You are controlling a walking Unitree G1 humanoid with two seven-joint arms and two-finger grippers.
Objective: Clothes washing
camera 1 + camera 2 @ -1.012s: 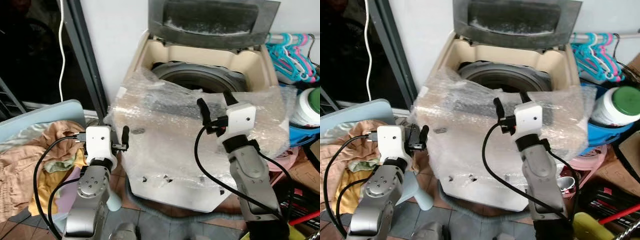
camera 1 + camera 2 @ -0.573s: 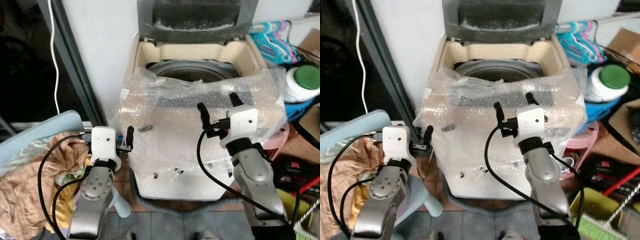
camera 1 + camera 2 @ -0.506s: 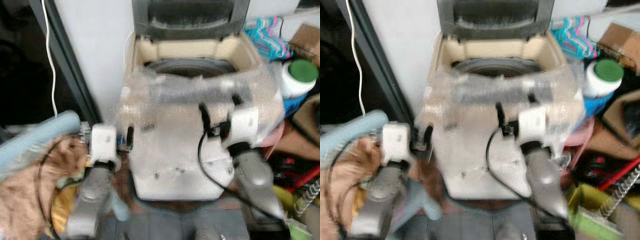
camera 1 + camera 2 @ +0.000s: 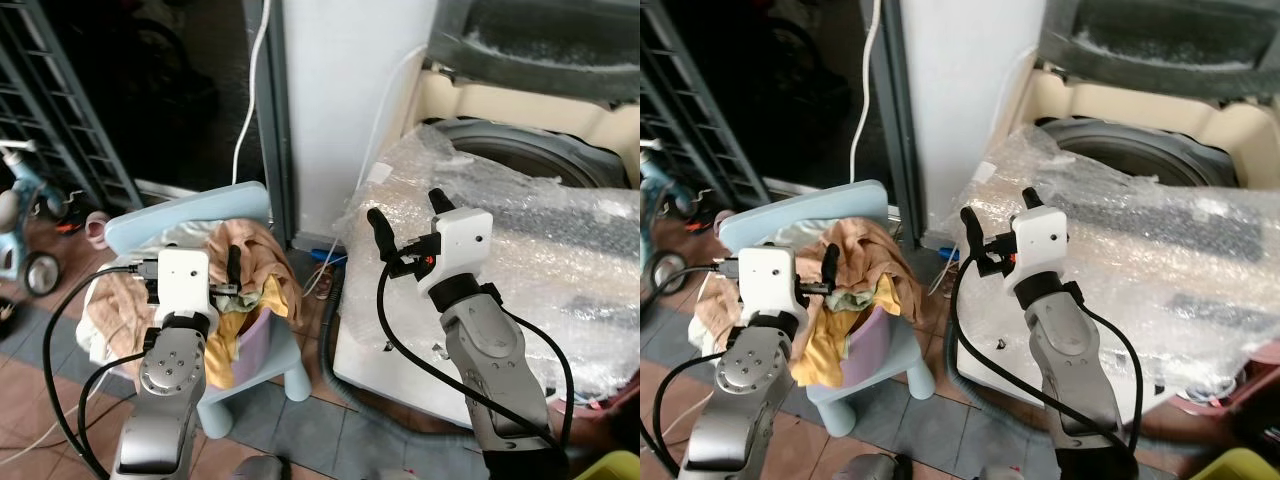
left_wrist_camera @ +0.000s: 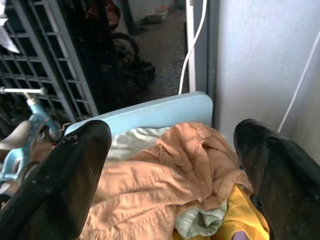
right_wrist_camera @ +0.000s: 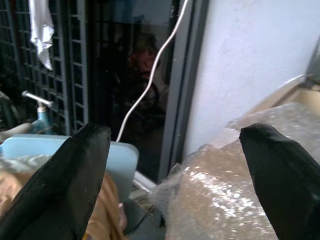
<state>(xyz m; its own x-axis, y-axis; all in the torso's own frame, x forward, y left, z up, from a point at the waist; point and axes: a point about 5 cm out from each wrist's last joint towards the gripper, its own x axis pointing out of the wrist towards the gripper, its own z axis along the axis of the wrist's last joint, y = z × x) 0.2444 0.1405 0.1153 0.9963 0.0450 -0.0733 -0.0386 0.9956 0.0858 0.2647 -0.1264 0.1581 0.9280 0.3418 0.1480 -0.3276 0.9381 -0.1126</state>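
Clothes point(image 4: 235, 265): a heap of tan, yellow and pale green garments piled in a lilac basket point(image 4: 252, 350) on a small light-blue chair point(image 4: 190, 210), on my left, low, beside the washing machine point(image 4: 1140, 120).

Nearest: my left gripper point(image 5: 170, 165), fingers spread wide, nothing between them, hanging just above the heap and aimed forward across it. My right gripper point(image 4: 403, 222) is raised in front of the machine's bubble-wrapped front point(image 4: 560, 260), also spread wide and empty.

Beyond: the machine's lid is up and the dark drum point(image 4: 1120, 160) is exposed. A white cable point(image 4: 252, 90) runs down the wall by a dark doorway.

Step in hand, as I judge it: take a first garment from the pile. To do it well I would lower the left gripper onto the raised tan fold at the top, close on a thick bunch rather than a single edge, and lift straight up so that trailing sleeves clear the basket rim. The loose wrap around the machine's opening could snag cloth on the way in.

View differences: the left wrist view shows the tan folds and the chair's backrest close up, plus a child's bike point(image 5: 30, 100) by a metal grille. The head views show the open drum and the basket.
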